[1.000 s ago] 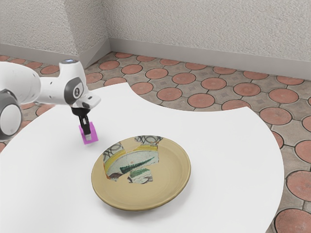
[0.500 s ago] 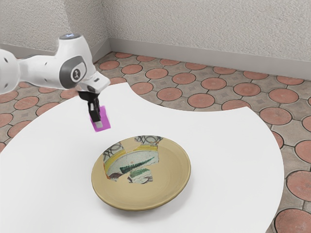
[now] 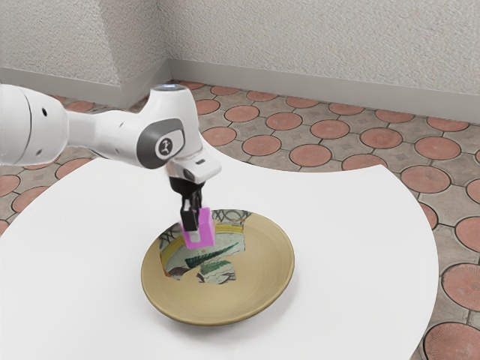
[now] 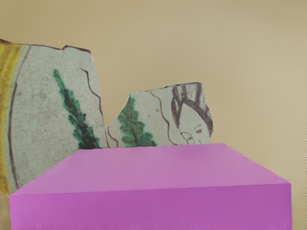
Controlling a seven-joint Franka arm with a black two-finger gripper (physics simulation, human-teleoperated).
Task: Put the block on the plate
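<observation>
My gripper (image 3: 199, 229) points down with its two fingers closed on opposite sides of the pink-purple block (image 4: 151, 208), pinching it between them. One dark finger (image 3: 190, 217) with a pale tip lies across the block's side in the exterior view. In my wrist view I see the block's paler upper face and, below it in the picture, a deeper purple side.

Beneath me and the block lies the tan plate (image 3: 259, 277). I hold the block over its painted part, inside the rim; whether the block's underside touches the plate, I cannot tell. The painting shows as pale, jagged-edged pieces: a yellow band (image 4: 8, 96), green leafy sprigs (image 4: 76, 120) and a small drawn face (image 4: 195, 129) under dark, striped hair.

The plate sits on a white table (image 3: 67, 262) whose edge curves inward at the far side. My white arm (image 3: 97, 135) reaches in from the exterior view's left. Past the table spreads a floor (image 3: 345, 142) of round reddish tiles set among grey-brown ones, then a smooth grey baseboard (image 3: 300, 90), and farthest off a rough, pale wall (image 3: 315, 37).
</observation>
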